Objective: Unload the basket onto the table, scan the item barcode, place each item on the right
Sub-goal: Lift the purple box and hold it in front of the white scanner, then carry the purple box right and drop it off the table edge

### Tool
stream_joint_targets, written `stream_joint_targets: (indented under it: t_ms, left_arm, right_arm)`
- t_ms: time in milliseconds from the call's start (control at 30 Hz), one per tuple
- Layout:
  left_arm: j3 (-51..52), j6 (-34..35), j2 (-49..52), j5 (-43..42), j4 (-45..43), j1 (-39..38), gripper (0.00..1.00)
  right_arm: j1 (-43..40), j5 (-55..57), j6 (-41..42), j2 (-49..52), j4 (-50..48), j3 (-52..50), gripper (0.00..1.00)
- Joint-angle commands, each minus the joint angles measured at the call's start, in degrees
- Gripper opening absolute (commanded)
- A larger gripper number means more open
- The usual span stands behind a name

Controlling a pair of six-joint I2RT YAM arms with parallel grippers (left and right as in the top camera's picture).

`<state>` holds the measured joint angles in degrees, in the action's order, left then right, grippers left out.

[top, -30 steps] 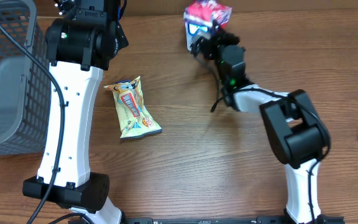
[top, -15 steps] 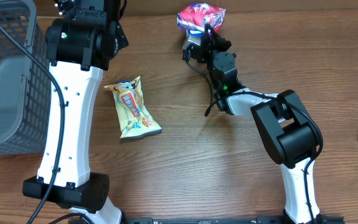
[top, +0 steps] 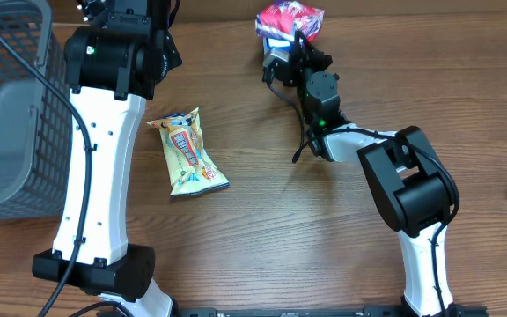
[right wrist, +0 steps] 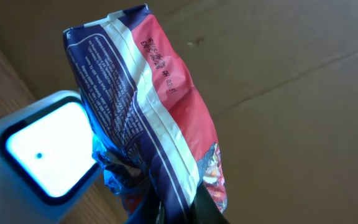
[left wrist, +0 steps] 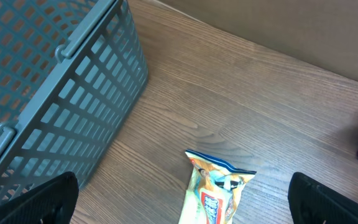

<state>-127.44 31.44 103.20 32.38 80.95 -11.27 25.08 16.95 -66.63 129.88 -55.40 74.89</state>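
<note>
The right tool pinches the red-and-blue snack packet by one end, above the far edge of the surface. Its long axis runs straight out from the fingers, with the printed back facing the lit scanner. The left tool hangs wide open.

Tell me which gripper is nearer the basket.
Left. The left gripper hangs open close by the basket; the right gripper is far across the table, shut on the red bag.
</note>
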Motion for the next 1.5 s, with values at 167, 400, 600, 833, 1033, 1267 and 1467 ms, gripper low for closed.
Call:
stream_joint_targets:
  t_ms: [167,400,600,833,1033,1267,1467]
  left_arm:
    - [-0.5,0.9,0.6,0.6,-0.2,-0.4,1.0]
    - [-0.5,0.9,0.6,0.6,-0.2,-0.4,1.0]
    - [-0.5,0.9,0.6,0.6,-0.2,-0.4,1.0]
    - [-0.5,0.9,0.6,0.6,-0.2,-0.4,1.0]
    - [-0.5,0.9,0.6,0.6,-0.2,-0.4,1.0]
    - [-0.5,0.9,0.6,0.6,-0.2,-0.4,1.0]
    - [-0.5,0.9,0.6,0.6,-0.2,-0.4,1.0]
  right_arm:
    - [-0.2,19.6,4.3,-2.7,-11.1,1.4,0.04]
    - [-0.5,43.1,7.1,-7.7,-10.7,1.4,0.04]
    - [-3.5,59.1,7.0,-8.9,-10.7,1.4,0.04]
    - [-10.2,68.6,11.7,-8.9,-8.7,1.2,0.03]
    - [-13.4,57.4,14.2,-8.9,-0.3,1.3,0.03]
    - [-14.3,45.0,32.9,-9.2,28.1,1.3,0.03]
    - [-14.4,26.7,50.0,-16.1,55.1,1.3,0.03]
